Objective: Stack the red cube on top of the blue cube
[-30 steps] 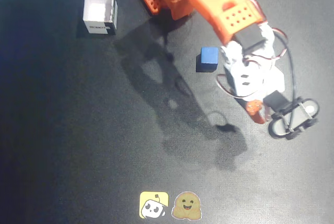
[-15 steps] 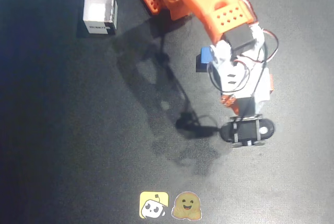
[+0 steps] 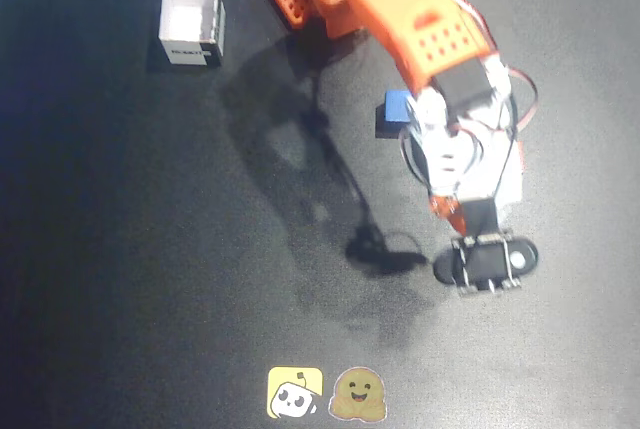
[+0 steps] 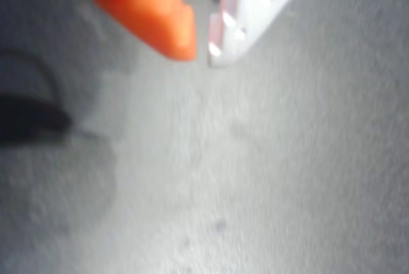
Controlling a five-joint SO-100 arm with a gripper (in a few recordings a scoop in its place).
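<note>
Seen from above, the orange arm reaches over a dark table (image 3: 150, 249), its pincer (image 4: 201, 49) nearly shut on nothing, the blue cube (image 3: 394, 109) half hidden beside it; to stack well, it should first find the red cube, then open wide.

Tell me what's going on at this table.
An orange robot arm reaches from the top edge over the dark table. It partly covers the blue cube, which sits on the table with nothing stacked on its visible part. In the wrist view the claw points at bare table, tips close together. Blur hides whether it is fully shut. A white open box stands apart at upper left.
</note>
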